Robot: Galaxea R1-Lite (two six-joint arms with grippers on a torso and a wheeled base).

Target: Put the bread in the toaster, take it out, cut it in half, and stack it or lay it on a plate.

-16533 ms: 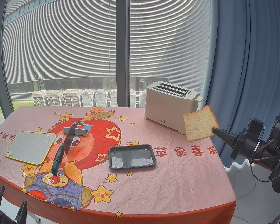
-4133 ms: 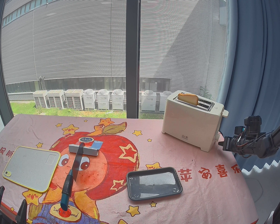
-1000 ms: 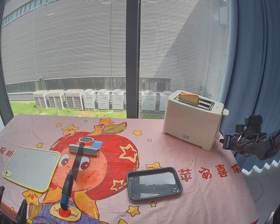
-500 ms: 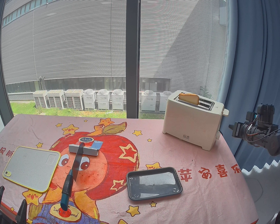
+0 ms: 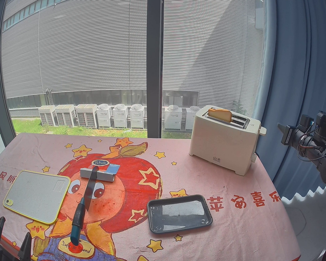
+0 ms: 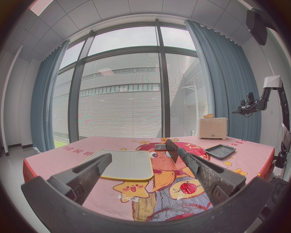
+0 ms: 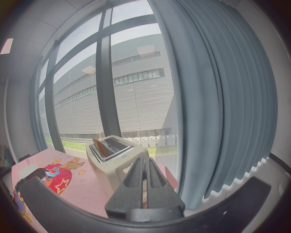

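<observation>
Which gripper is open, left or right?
The left gripper: its fingers stand wide apart by the pink tablecloth's near edge. The right gripper, out past the cream-white toaster, has its fingers pressed shut.

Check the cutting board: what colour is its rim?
The cutting board has a yellow-green rim around a pale grey face; clearest in the head view.

Blue curtain beside window

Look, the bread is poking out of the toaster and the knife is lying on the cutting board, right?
Not quite. The knife lies on the tablecloth beside the cutting board, its blade tip propped on a small rest, as the head view shows. The bread does poke out of the toaster.
</observation>
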